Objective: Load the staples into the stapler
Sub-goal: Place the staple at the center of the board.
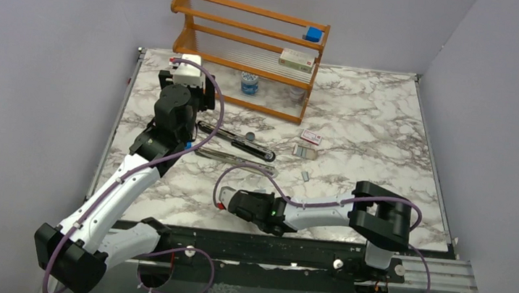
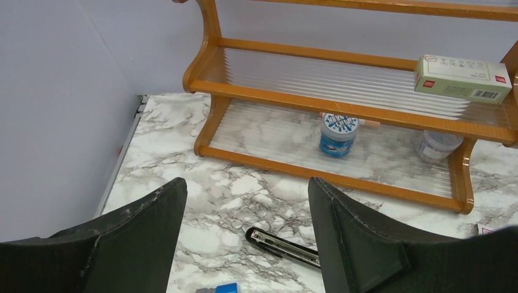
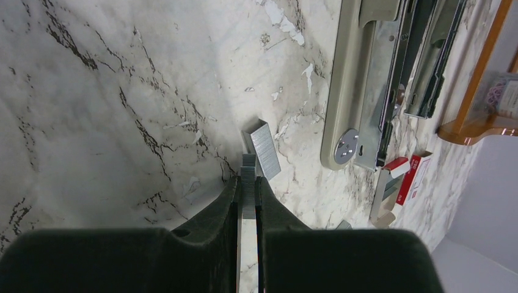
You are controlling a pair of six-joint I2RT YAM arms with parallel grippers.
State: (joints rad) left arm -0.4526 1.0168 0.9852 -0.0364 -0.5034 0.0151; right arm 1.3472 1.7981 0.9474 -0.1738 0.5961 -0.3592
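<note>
The stapler (image 1: 237, 140) lies swung open on the marble table (image 1: 361, 121), its black bar beside its silver channel bar (image 1: 237, 160). In the right wrist view the stapler (image 3: 372, 79) lies ahead to the right. My right gripper (image 3: 247, 183) is shut on a strip of staples (image 3: 248, 174), low over the table and in front of the stapler (image 1: 225, 200). A second strip of staples (image 3: 264, 146) lies on the marble just past the fingertips. My left gripper (image 2: 244, 186) hangs open and empty above the stapler's left end (image 2: 281, 245), near the rack.
An orange wooden rack (image 1: 252, 51) stands at the back and holds a carton (image 2: 461, 78), a blue-lidded jar (image 2: 338, 134) and a clear jar (image 2: 438, 145). A red-and-white staple box (image 1: 311, 137) with its tray and a loose strip (image 1: 305, 174) lie right of the stapler.
</note>
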